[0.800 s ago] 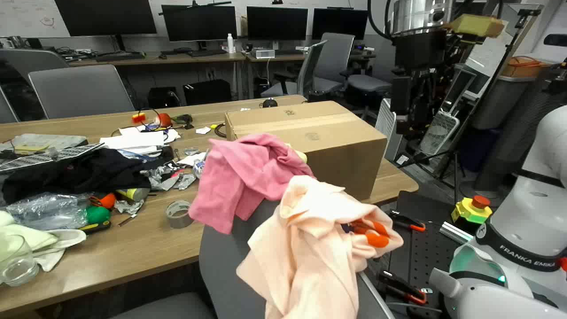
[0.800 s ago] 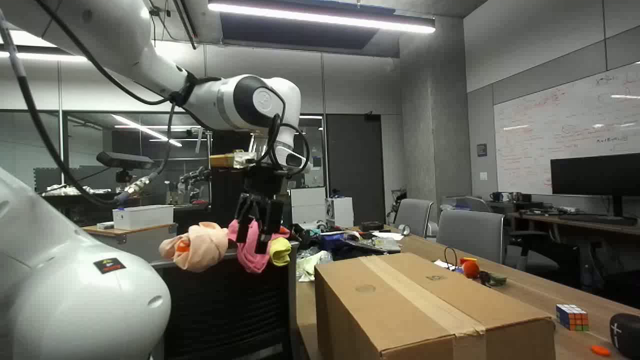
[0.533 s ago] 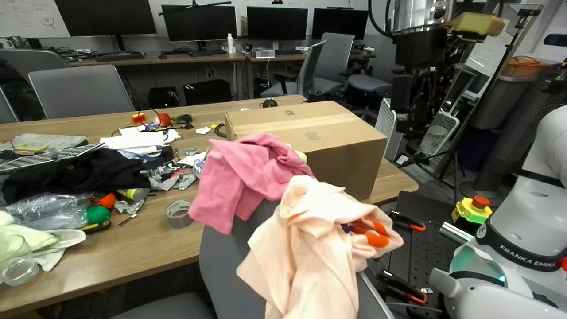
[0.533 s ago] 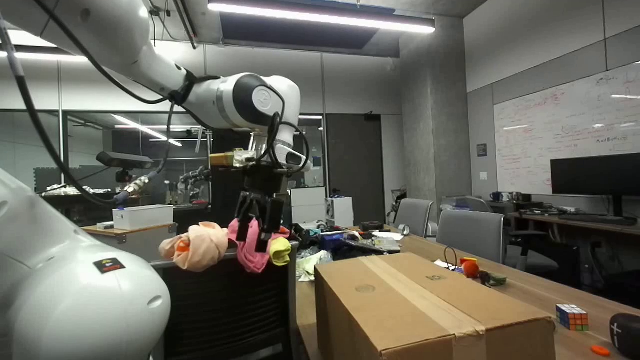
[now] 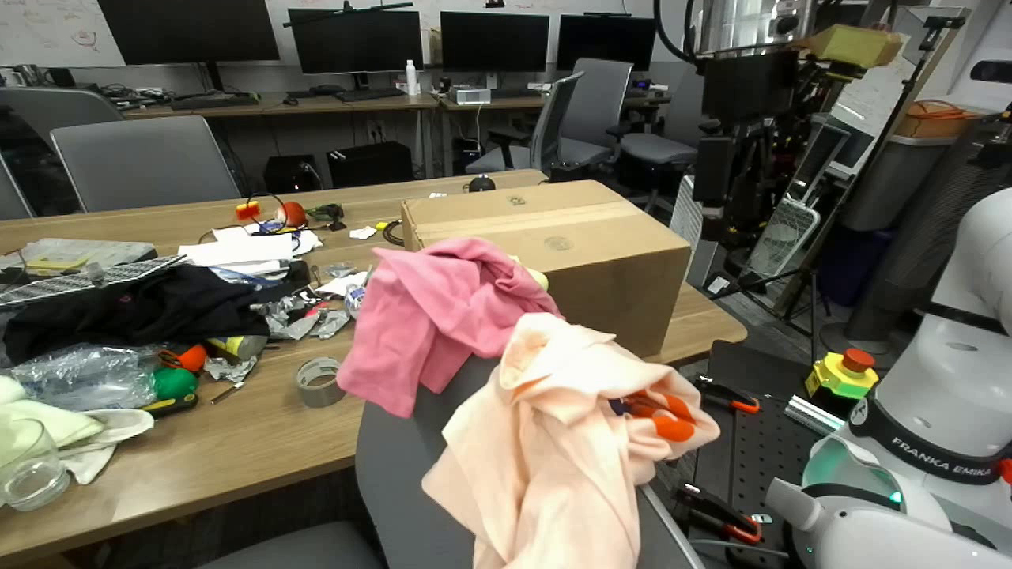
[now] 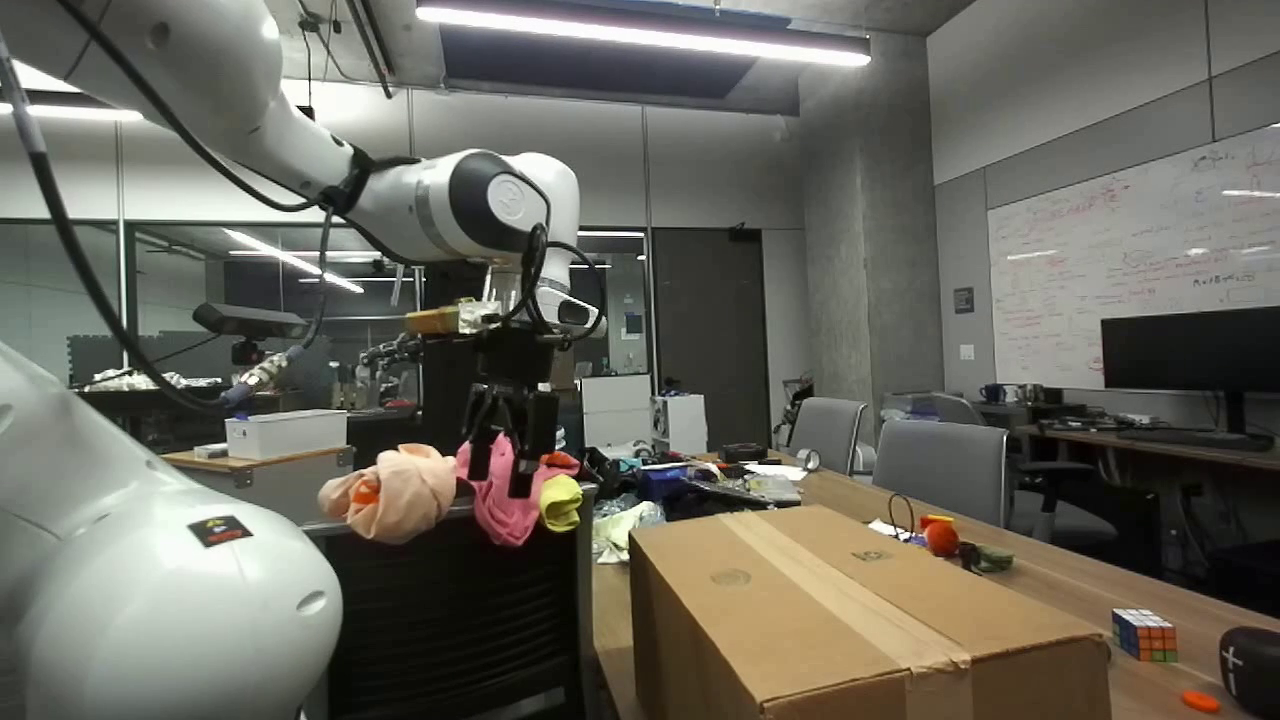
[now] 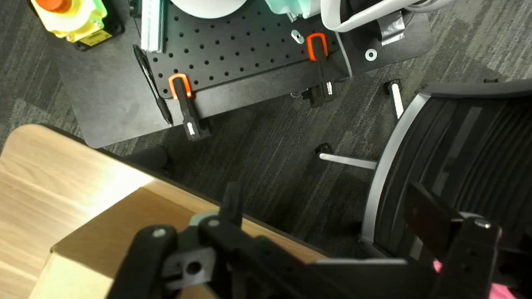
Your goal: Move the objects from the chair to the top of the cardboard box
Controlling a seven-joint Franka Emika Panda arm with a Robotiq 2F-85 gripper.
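On the back of the grey office chair [image 5: 411, 466] we see a peach cloth [image 5: 553, 442], orange showing in its folds, a pink cloth [image 5: 443, 316] alongside, and a yellow-green cloth [image 6: 561, 505] just beside the pink one. We find the claw [image 6: 500, 482] open — jaws spread wide and pointing down — and well apart from all three. The taped cardboard box [image 5: 553, 225] stands near the chair, on the table [image 5: 261, 442]. On that same table we notice a roll of grey tape [image 5: 319, 385], a black cloth [image 5: 150, 316] and a Rubik's cube [image 6: 1145, 637]. Off the table, we also make out a yellow emergency stop [image 5: 843, 377] with a red button.
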